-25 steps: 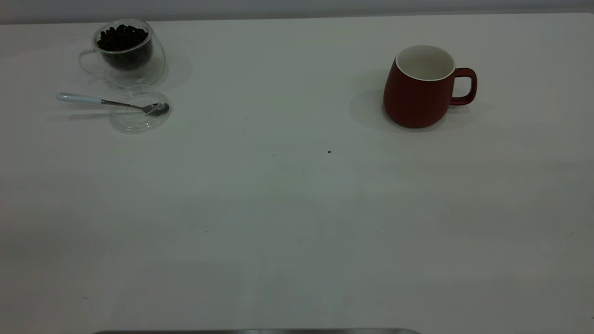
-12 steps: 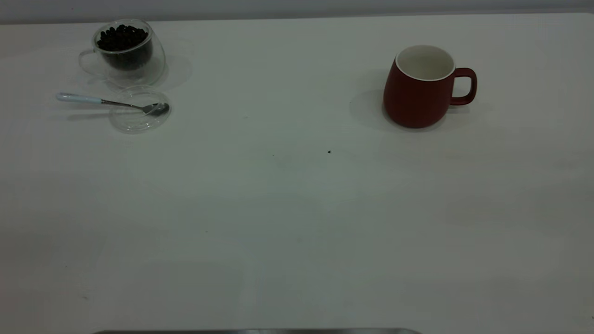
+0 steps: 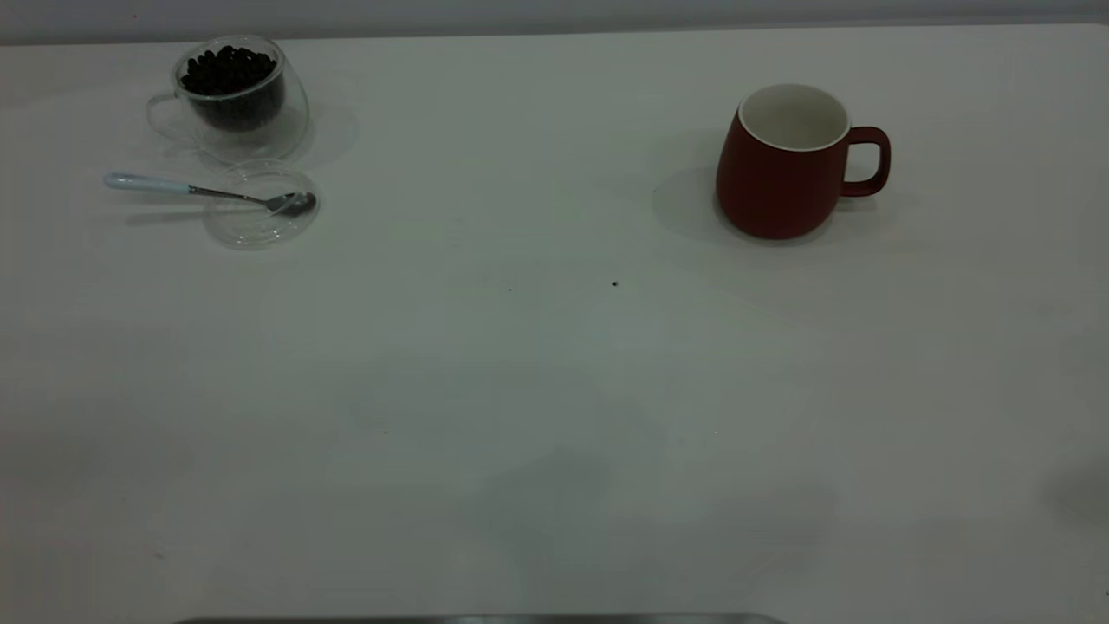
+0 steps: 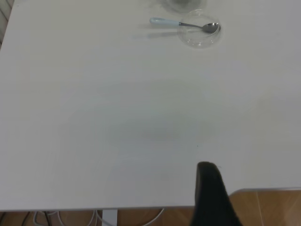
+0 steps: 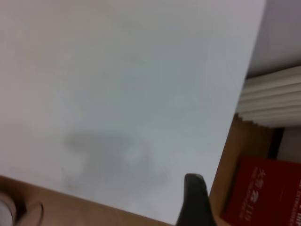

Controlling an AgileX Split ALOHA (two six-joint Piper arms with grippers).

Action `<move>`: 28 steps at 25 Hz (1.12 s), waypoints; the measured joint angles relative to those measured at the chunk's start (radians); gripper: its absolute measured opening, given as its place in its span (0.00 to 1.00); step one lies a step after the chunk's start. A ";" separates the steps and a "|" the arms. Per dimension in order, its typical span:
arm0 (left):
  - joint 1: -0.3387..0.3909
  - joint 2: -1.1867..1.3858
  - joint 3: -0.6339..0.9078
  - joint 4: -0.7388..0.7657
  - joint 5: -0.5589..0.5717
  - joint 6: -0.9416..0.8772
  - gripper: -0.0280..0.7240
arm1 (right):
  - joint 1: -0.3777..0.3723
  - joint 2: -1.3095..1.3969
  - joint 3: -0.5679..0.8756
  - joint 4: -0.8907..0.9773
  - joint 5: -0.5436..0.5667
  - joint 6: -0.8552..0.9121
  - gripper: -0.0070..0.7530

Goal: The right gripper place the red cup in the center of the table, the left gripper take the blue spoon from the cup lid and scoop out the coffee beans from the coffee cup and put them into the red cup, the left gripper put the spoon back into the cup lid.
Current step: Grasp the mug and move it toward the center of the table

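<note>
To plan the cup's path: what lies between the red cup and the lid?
Exterior view: only bare table between red cup and lid, apart from one tiny dark speck.

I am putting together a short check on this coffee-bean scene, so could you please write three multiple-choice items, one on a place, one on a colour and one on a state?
1. Where does the bowl of the blue spoon lie?
A. In the red mug
B. On the cup lid
C. In the glass cup

2. What colour is the inside of the red cup?
A. White
B. Black
C. Blue

3. What state is the coffee cup in?
A. Tipped over and spilled
B. Upright and empty
C. Upright, holding coffee beans

Answers:
1 B, since the exterior view shows the silver bowl resting on the clear disc while the handle sticks out over the table.
2 A, since the mug's open mouth shows a white lining.
3 C, since the glass stands upright with a dark heap of beans inside.
</note>
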 joint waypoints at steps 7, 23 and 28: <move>0.000 0.000 0.000 0.000 0.000 0.000 0.73 | 0.000 0.395 -0.121 0.049 -0.109 -0.190 0.79; 0.000 0.000 0.000 0.000 0.000 0.000 0.73 | 0.114 1.027 -0.408 0.095 -0.277 -0.456 0.79; 0.000 0.000 0.000 0.000 0.000 0.000 0.73 | 0.119 1.155 -0.498 0.089 -0.291 -0.501 0.79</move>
